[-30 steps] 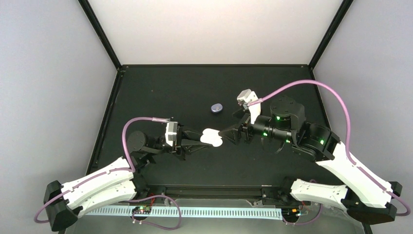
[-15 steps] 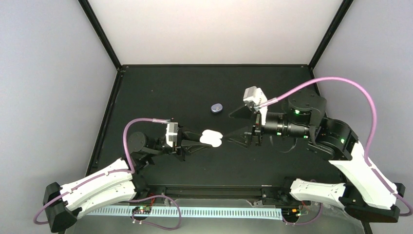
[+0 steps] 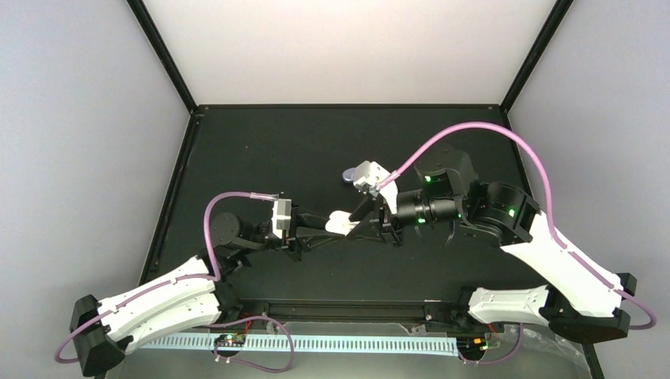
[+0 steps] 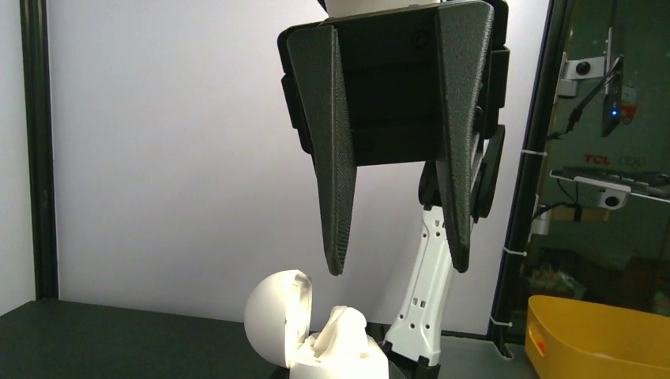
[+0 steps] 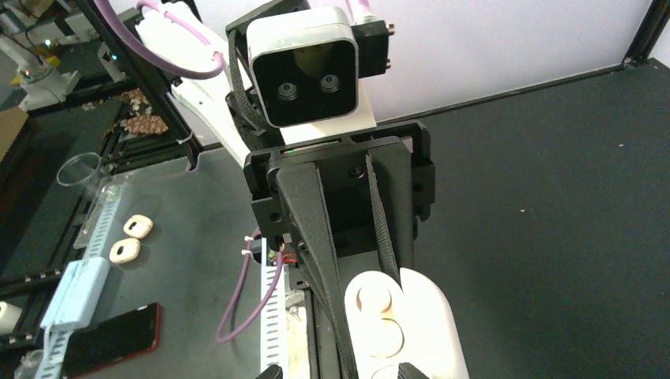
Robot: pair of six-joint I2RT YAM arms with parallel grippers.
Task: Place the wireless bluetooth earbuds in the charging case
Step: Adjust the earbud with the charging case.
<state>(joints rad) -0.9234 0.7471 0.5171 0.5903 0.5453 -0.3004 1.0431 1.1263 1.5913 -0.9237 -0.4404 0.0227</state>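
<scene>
The white charging case [image 3: 338,223] hangs above the table with its lid [image 4: 275,316] swung open, and my left gripper [image 3: 330,227] is shut on it. In the right wrist view the left fingers [image 5: 316,229] clamp the case [image 5: 419,324], whose round wells face the camera. A white rounded lump, apparently one of the earbuds [image 4: 345,320], sticks up from the base. My right gripper [image 3: 357,221] points at the case from the right. Its jaws [image 4: 395,268] stand apart just above the case, with nothing between them.
A small lilac-purple oval object [image 3: 348,175] lies on the black table behind the right wrist camera. Off the table are two white oval pieces [image 5: 131,238], a red phone [image 5: 111,339] and a yellow bin [image 4: 600,339]. Black frame posts stand at the table corners.
My right gripper pulled back to the right with wide jaws, then swung left again to the case with its jaws narrower. The left arm and case stayed put.
</scene>
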